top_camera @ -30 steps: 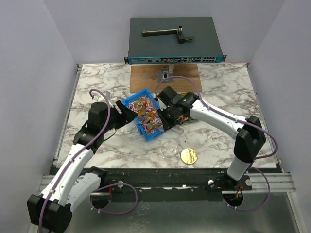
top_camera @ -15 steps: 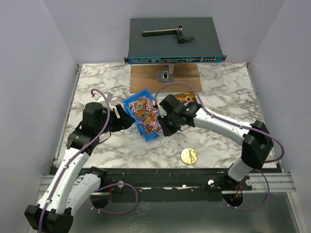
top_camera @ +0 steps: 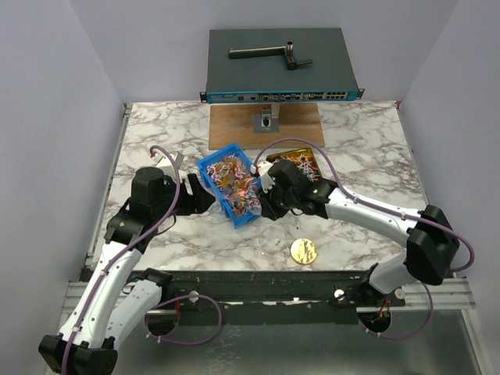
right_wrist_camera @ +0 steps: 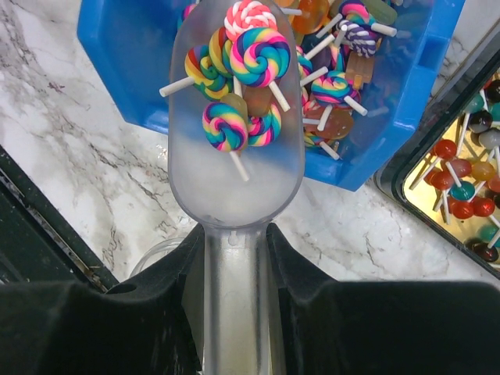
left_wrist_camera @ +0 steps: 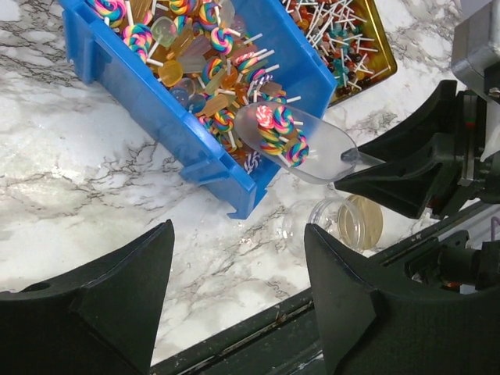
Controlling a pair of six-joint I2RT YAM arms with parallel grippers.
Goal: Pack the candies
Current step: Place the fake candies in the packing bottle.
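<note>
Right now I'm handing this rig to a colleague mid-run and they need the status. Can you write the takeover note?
Left pincer: open, empty, hovering beside the blue bin.
Right pincer: shut on the handle of the clear scoop, which carries a few candies over the bin's rim.
Most candies lie in the bin. The small jar on the table looks empty, with the gold lid next to it.
Done: one scoop loaded.
Left: probably tip it into the jar, then repeat.
</note>
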